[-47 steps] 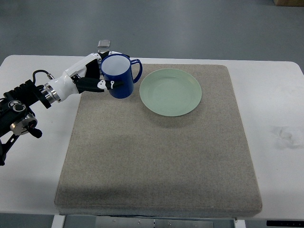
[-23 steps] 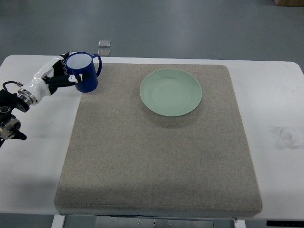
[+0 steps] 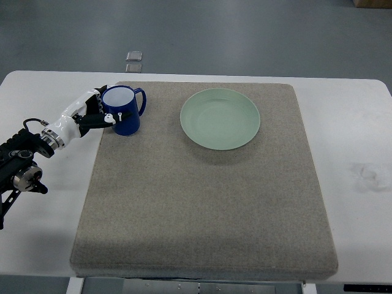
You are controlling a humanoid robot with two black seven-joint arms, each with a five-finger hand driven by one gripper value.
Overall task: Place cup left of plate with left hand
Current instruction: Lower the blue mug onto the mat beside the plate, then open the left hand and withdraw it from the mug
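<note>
left hand (image 3: 98,113) wrapped around blue cup (image 3: 124,111), fingers (image 3: 118,118) curled against its side, thumb side hidden behind cup. holding cup upright, white inside visible, handle pointing right toward plate (image 3: 220,118). cup at far-left corner of grey mat (image 3: 202,202), right at mat's left edge. can't tell whether cup base touches mat or sits just above it. cup well apart from plate, clear strip of mat between them. cup roughly level with plate along the table's depth, slightly toward far side.

plate pale green, round, flat on mat in far half, a bit right of mat centre. nothing on it.

left arm entering from picture's left edge, white forearm shell running diagonally up-right to the hand, black wrist joint and cabling (image 3: 21,162) lower left over white table (image 3: 43,214). forearm over bare table, only hand and cup reaching over mat edge.

mat covering most of table, squared to it, white table showing on left, right and far sides. faint smudge (image 3: 366,174) on table right of mat. two small grey square tiles (image 3: 133,61) on floor beyond far table edge, one behind the other, near cup's line. corner of a brown box (image 3: 373,3) at top right of picture.
</note>
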